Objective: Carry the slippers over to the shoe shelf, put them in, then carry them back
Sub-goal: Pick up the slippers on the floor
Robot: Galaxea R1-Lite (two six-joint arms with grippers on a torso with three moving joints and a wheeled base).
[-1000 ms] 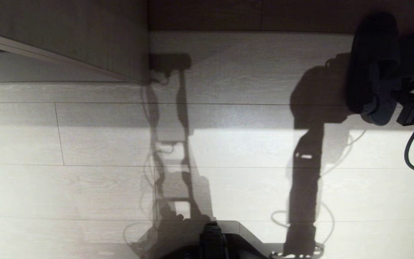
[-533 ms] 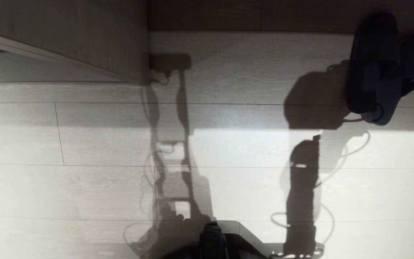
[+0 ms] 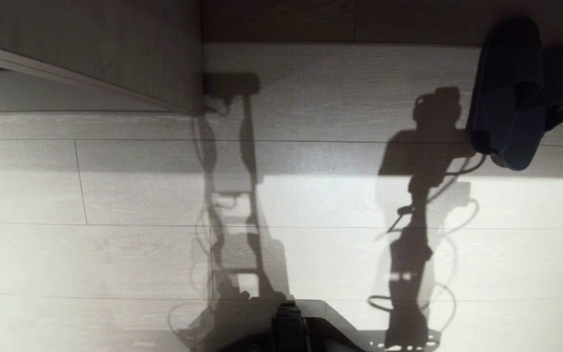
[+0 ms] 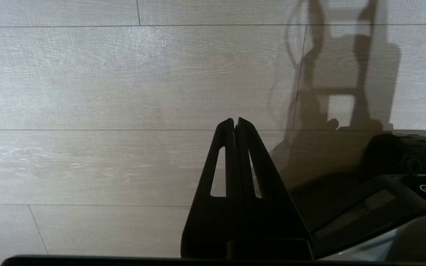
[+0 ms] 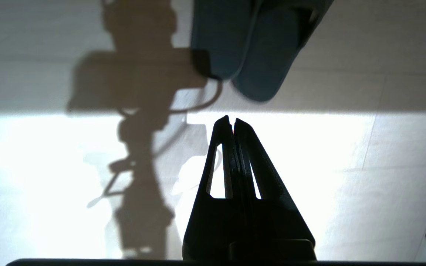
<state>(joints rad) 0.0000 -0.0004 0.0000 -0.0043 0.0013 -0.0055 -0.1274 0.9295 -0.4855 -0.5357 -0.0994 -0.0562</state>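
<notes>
Head view, nine to eleven o'clock: pale wood-grain panel slanting in with a lighter edge strip — whether shoe shelf or other furniture, cannot tell. Centre, twelve down to six o'clock: plank floor half in sun, crossed by shadows of the robot's frame and arm; dark base at six o'clock. One to two o'clock: the slippers, dark pair, side by side and overlapping on the floor, in the shaded band beside a dark strip along the far edge.

Neither arm visible from the head — only their shadows.

Left wrist view: left gripper pointing low over bare planks, fingers pressed together, nothing between them; robot base at its four o'clock.

Right wrist view: right gripper likewise closed tight and empty, tips apart from the slippers, which lie ahead at twelve o'clock.
</notes>
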